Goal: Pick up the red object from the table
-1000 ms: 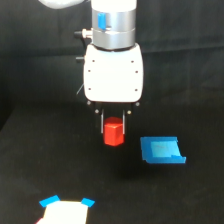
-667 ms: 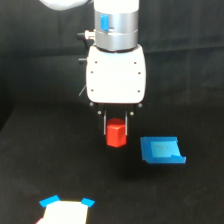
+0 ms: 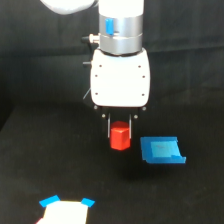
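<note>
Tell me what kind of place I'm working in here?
Likely a lab test bench: a bare matte black table, a black curtain backdrop, and only props, the red object in the gripper, a blue piece and a taped-down white sheet.

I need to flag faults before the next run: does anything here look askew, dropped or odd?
Nothing stands out. The red object sits upright between the fingers of the gripper, apparently clear of the table. The blue piece lies apart, on the exterior view's right.
</note>
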Available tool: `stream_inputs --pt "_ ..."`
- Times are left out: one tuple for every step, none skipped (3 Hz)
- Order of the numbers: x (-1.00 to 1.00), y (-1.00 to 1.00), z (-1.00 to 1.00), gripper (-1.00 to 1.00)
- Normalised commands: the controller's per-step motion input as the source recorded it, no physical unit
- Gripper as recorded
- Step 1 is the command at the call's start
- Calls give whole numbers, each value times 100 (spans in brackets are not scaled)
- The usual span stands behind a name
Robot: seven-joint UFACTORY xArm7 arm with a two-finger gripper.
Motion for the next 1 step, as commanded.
stream_inputs --pt "-2 -2 -7 -100"
